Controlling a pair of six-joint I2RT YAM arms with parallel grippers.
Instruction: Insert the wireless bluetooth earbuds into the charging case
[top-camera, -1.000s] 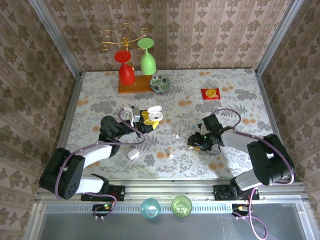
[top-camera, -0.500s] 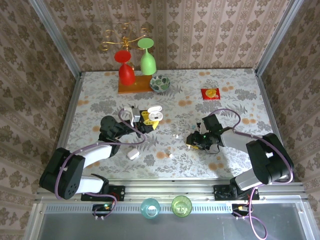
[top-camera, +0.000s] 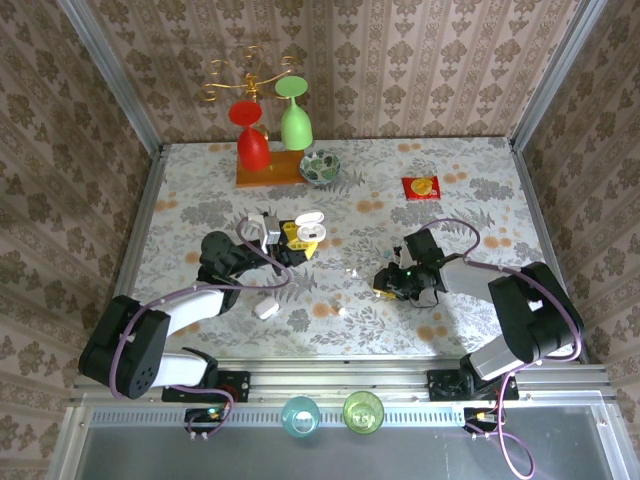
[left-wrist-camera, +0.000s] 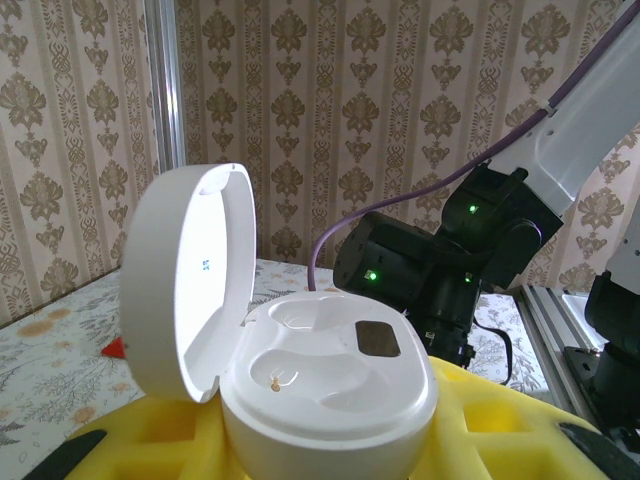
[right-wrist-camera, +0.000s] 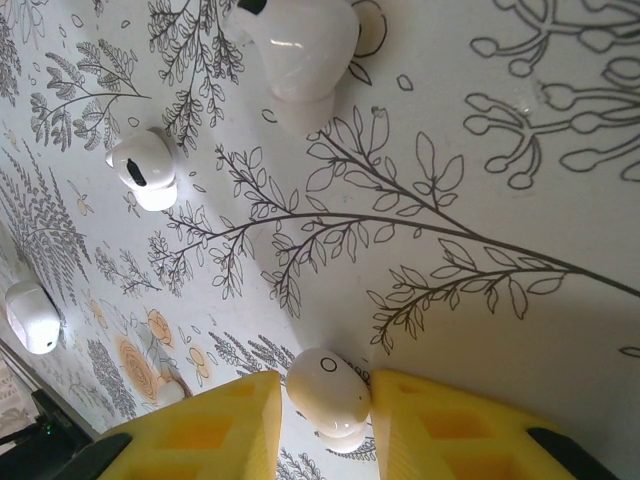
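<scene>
Right wrist view first: earbud (right-wrist-camera: 328, 392) at 6 o'clock, lying on the patterned worktop (right-wrist-camera: 480, 200) and between the yellow pads (right-wrist-camera: 220, 420) of the right gripper (right-wrist-camera: 325, 395), not yet closed on its rounded flanks by the look of it. Glossy and bean-shaped, so likely to squirt out sideways under a hard squeeze, or to roll within the pads on lifting and arrive at the wrong angle. More loose earbuds (right-wrist-camera: 142, 170) toward 10 to 12 o'clock, easily knocked away by a careless sweep. Over at 9 o'clock from that gripper in the top view, charging case (top-camera: 308, 226) with lid up, grasped by the left gripper (left-wrist-camera: 330, 450), wells seen vacant. Shallow, shaped wells: apt to reject a twisted earbud, or to tip the case in its hold if pushed off-centre.
</scene>
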